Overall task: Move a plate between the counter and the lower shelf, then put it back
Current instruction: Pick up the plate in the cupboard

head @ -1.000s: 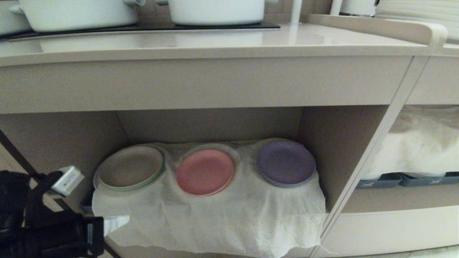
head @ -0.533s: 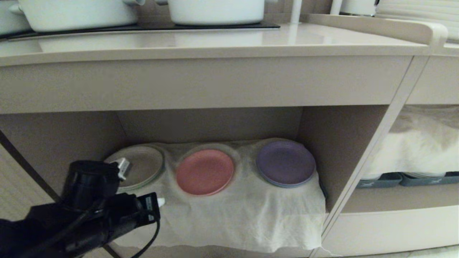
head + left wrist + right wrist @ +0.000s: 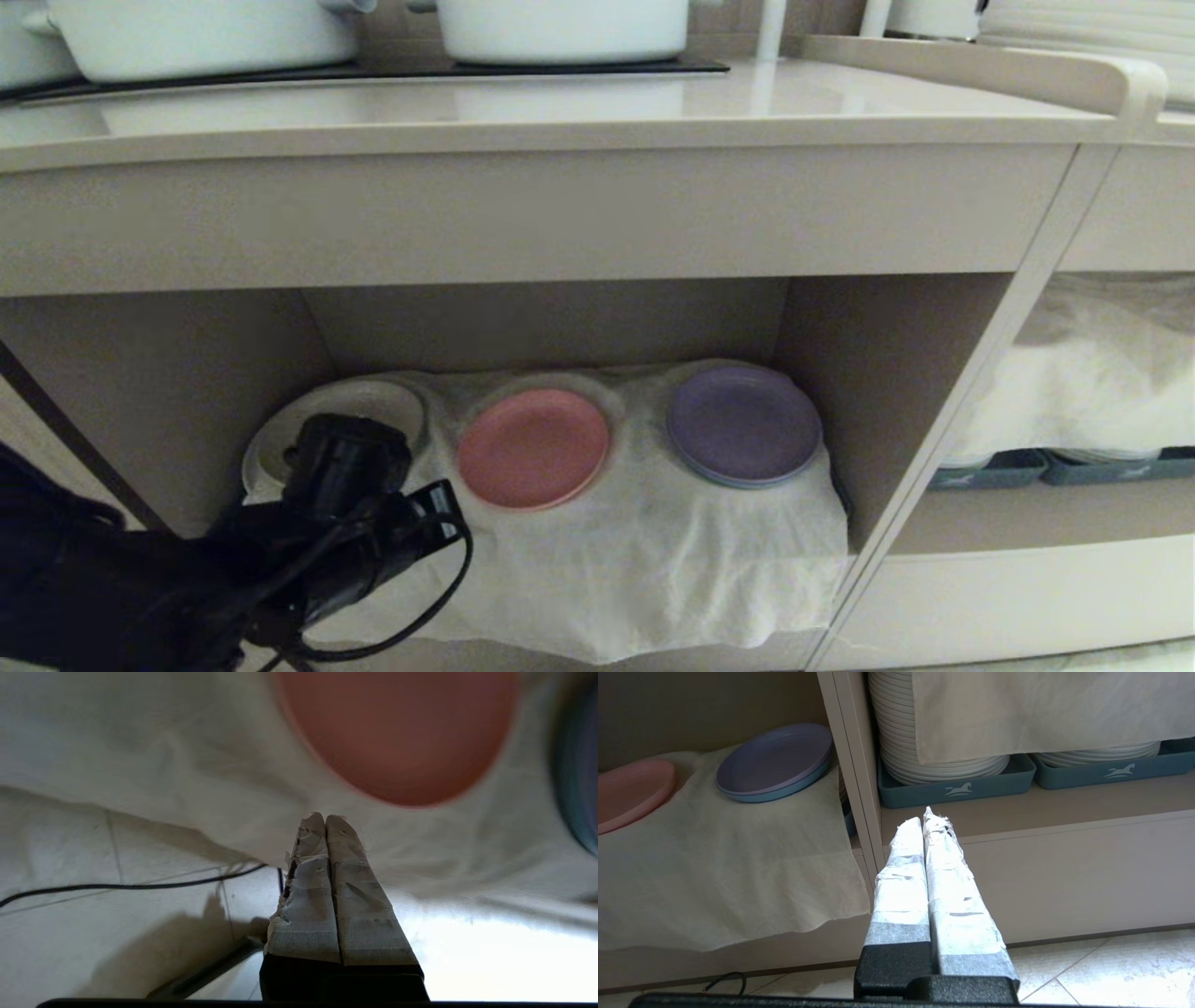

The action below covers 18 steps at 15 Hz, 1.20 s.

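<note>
Since a second ago the left gripper (image 3: pixel 324 817) has been brought in and down from the lower left corner to the cloth's front edge, just short of the plate (image 3: pixel 533 447). Three plates are counted on the lower shelf (image 3: pixel 187 373): white (image 3: pixel 359 401), pink, purple (image 3: pixel 744 423). Only the wrist views show both pairs of jaws pressed together and empty, the right gripper (image 3: pixel 924 816) before the stacked white plates (image 3: pixel 896 732).

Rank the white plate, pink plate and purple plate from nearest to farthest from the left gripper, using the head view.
From the left gripper:
1. White plate, just behind the arm, left end of the shelf.
2. Pink plate, middle.
3. Purple plate, right end.
</note>
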### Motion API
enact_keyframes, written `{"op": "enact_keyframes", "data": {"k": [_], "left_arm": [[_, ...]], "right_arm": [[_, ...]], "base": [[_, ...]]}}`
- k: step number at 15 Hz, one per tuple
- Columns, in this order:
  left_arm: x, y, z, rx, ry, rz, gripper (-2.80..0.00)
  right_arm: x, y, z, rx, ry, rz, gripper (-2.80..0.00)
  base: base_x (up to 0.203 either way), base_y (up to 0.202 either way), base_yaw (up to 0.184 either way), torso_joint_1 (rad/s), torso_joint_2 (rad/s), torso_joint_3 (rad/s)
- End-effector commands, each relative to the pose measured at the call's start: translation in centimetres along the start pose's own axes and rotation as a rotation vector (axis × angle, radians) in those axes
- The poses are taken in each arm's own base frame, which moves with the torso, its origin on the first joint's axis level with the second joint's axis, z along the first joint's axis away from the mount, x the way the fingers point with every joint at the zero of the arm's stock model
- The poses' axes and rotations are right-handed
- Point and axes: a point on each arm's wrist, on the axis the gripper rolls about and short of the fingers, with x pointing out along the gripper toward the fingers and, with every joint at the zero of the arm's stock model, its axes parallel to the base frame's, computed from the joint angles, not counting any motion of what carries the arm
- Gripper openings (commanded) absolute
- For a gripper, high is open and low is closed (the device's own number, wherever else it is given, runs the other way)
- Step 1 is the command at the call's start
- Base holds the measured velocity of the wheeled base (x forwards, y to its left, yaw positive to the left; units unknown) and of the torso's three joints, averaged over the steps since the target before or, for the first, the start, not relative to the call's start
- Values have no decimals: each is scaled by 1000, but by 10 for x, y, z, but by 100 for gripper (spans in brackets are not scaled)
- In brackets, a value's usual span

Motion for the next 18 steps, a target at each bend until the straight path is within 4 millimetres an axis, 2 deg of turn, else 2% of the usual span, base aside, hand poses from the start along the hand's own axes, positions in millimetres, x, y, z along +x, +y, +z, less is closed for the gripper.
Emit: {"op": "enact_keyframes", "data": {"k": [1,5,11,12,13,18], "left_arm": [[15,4,-8,-12,18,61,-280],[35,0,-9,-84,19,95,-280],[44,-7,-5,-95,3,87,-280],[45,-8,-3,-96,1,84,-81],[48,-8,-4,-95,4,87,0],[54,-13,-1,-98,-3,83,0]], "right_arm": [[0,0,0,0,0,0,-280],[0,0,0,0,0,0,-280],[0,0,0,0,0,0,-280],[0,0,0,0,0,0,-280],[0,0,0,0,0,0,-280],[0,0,0,0,0,0,-280]], "base": [[0,0,0,0,0,0],[0,0,0,0,0,0],[0,0,0,0,0,0],[0,0,0,0,0,0],[0,0,0,0,0,0],[0,0,0,0,0,0]]}}
